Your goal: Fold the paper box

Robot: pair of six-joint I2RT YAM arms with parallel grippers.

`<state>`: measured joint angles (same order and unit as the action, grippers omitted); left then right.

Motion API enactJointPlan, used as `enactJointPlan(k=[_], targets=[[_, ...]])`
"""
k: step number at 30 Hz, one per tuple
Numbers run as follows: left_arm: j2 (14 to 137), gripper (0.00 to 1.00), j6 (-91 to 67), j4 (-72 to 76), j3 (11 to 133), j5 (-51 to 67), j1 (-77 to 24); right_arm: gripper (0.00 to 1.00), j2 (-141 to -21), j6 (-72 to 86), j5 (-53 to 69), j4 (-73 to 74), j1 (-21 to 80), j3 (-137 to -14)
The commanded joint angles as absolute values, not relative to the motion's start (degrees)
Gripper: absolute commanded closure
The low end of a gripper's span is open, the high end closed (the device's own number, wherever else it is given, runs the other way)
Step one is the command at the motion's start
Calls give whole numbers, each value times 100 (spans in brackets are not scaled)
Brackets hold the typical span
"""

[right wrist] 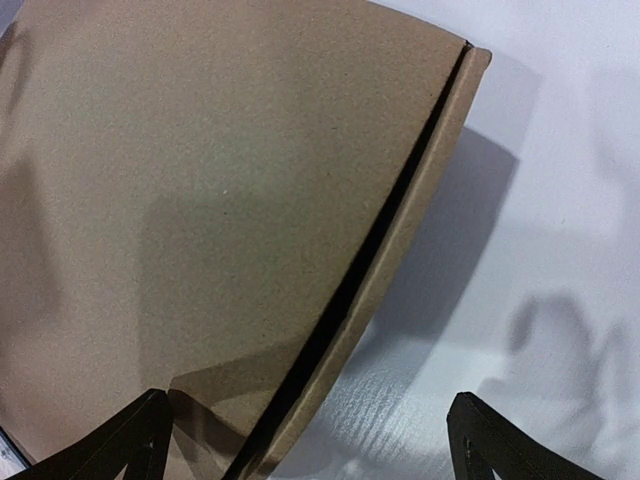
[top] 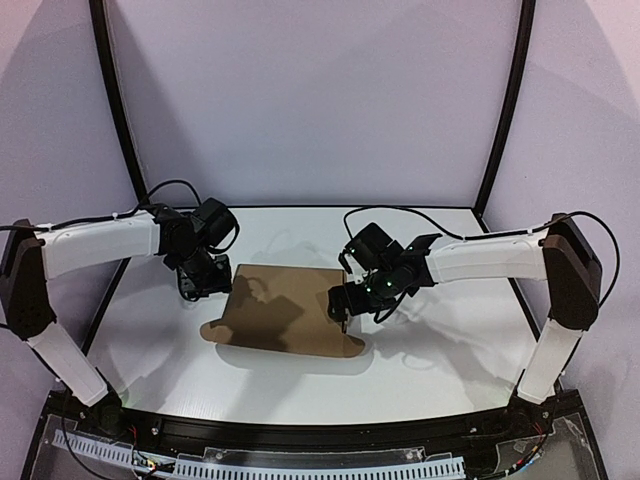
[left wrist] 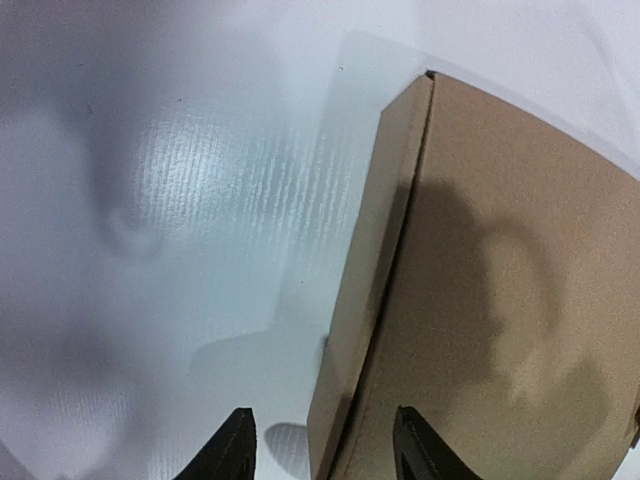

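Shows the paper box [top: 285,310], brown and partly folded, lying at the middle of the white table [top: 440,350] with both side walls turned up. Places the left gripper [top: 203,284] at the left wall, fingers [left wrist: 235,450] apart astride it. Places the right gripper [top: 340,303] at the right wall, fingers [right wrist: 140,440] spread wide around it.

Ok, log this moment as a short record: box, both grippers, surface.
paper box: brown cardboard, lying low in the middle of the table; narrow side flap along each side, dark gap beside the top panel
left gripper: open, fingers straddling the box's left side flap
right gripper: open wide, straddling the box's right edge
contact: cannot tell for either gripper
table: white
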<state>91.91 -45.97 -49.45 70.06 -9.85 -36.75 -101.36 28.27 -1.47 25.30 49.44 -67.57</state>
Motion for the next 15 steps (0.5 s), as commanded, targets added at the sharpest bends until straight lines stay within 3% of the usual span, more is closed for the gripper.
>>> enactJointPlan(k=[1,11,15], targets=[[8876,46,-4444,-5189,6991,-1155,-3665,3,-10114,2844,-234,2681,4867,-6633],[9179,45,-4618,-3697,5805,-213,-3657,3,-10176,2922,-62,2601,4861,-6473],[9480,58,-4812,-3532,5538,-242,-3656,6,-10251,2963,-49,2616,4860,-6399]])
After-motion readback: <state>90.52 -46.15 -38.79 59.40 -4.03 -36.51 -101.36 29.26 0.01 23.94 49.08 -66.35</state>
